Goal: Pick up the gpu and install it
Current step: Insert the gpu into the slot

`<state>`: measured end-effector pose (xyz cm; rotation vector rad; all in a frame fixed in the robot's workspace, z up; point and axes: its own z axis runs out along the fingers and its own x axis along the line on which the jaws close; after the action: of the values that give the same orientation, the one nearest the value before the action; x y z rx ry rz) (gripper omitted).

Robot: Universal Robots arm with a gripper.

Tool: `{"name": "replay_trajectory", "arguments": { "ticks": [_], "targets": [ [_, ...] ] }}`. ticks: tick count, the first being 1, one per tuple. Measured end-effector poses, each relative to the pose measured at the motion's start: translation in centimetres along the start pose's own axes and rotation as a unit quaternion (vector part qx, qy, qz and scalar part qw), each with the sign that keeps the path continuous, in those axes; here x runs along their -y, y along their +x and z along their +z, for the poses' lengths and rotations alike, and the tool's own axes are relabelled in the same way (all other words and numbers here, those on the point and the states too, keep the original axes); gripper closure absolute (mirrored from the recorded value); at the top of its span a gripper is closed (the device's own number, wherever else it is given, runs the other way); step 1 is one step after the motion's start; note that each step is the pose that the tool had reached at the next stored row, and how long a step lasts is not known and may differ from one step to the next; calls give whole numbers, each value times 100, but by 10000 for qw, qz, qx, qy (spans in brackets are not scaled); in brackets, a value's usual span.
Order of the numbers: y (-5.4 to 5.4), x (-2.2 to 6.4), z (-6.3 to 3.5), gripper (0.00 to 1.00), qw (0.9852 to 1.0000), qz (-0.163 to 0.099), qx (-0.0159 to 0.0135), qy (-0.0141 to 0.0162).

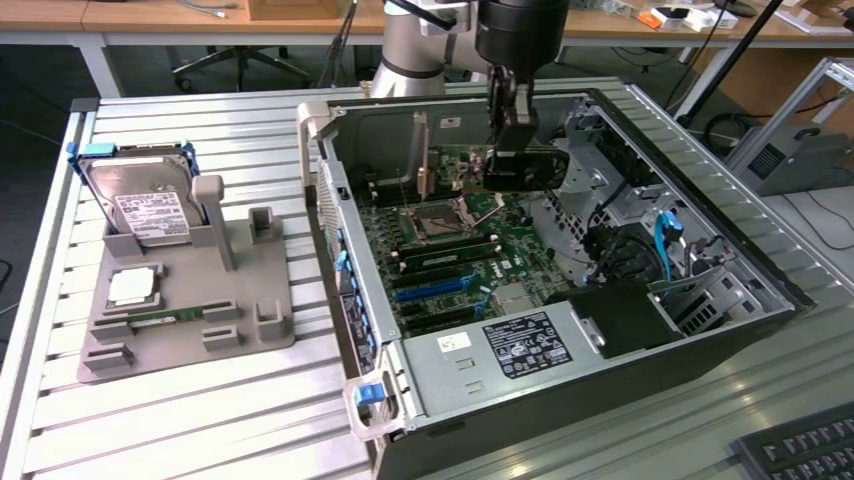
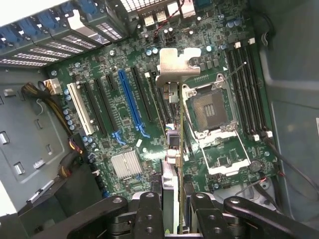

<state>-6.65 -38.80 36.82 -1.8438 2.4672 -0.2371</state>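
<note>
White labels on hard drive (image 1: 150, 214) and power supply (image 1: 531, 343) — print unreadable

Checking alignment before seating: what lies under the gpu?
Under the gpu, held in the gripper, lies the motherboard with its slots and empty CPU socket. The strip of board directly beneath the card is hidden.

My pincer (image 1: 511, 150) holds the gpu (image 1: 523, 170) edge-down inside the open case (image 1: 747, 300), motherboard (image 1: 454, 255) directly below, tray (image 1: 187, 320) on the table (image 1: 200, 420) outside the case.
</note>
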Motion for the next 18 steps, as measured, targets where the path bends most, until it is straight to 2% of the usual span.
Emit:
{"name": "replay_trajectory", "arguments": {
  "ticks": [9, 18],
  "targets": [
    [0, 0, 1, 73, 9999, -167, 11, 13],
    [0, -1, 4, 73, 9991, -427, 37, 30]
  ]
}}
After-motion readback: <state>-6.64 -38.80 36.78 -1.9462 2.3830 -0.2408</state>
